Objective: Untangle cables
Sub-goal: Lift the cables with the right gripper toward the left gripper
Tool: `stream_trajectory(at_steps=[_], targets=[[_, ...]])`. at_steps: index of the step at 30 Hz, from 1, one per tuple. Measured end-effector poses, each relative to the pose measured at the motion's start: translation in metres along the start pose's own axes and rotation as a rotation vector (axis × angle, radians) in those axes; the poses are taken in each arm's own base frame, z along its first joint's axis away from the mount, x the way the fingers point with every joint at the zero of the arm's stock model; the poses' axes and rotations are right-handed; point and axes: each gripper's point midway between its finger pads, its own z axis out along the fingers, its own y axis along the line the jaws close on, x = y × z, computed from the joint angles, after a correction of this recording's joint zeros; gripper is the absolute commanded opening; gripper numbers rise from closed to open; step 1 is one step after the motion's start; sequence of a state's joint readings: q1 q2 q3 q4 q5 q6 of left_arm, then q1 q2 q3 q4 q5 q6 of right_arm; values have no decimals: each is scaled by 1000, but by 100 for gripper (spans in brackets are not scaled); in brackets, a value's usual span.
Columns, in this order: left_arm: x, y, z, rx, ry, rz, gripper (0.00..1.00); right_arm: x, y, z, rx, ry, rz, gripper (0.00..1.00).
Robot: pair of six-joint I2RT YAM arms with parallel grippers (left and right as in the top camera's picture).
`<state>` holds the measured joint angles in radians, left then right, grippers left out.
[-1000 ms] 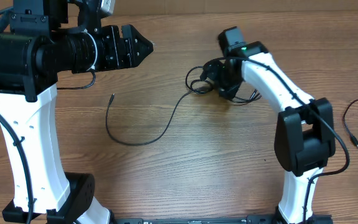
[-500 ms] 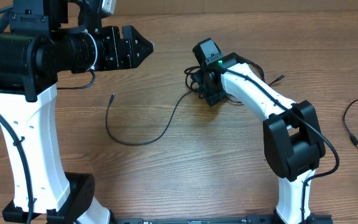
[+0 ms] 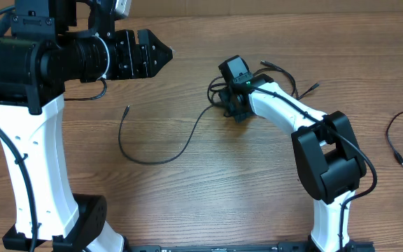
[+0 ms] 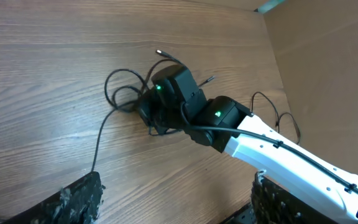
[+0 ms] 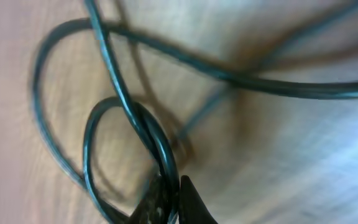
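The cables form a black tangle at centre table, with one long strand curving left to a small plug. My right gripper is down on that tangle. In the right wrist view its fingertips are shut on a pair of looped cable strands. My left gripper hangs high at the upper left, open and empty. In the left wrist view its two fingers frame bare wood around my left gripper, with the tangle and the right arm beyond.
Another thin black cable lies alone near the table's right edge. The left arm's white column stands at the front left and the right arm's base at the front right. A wall rises behind the table.
The right arm swung left over the tangle and lowered onto it, and its jaws went from open to shut on the cable loops. The left arm has not moved.
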<state>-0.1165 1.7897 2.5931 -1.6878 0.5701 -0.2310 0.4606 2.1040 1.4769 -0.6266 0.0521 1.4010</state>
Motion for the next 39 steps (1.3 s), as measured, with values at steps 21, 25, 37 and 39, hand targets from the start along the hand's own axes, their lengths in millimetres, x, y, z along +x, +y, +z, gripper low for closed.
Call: stream_trajectory(at_steps=[21,25,37,39], targets=[[-3,11,0,-63,-15,3,91,3,113,-164,-502,-100,-668,4],[-3,14,-1,-82,-19,3,93,0,123,-234,-626,-173,-702,4],[-4,15,-1,-93,-21,4,98,-2,114,-355,-844,-291,-710,4],[-2,13,1,-88,-15,9,99,-3,114,-373,-885,-312,-706,4]])
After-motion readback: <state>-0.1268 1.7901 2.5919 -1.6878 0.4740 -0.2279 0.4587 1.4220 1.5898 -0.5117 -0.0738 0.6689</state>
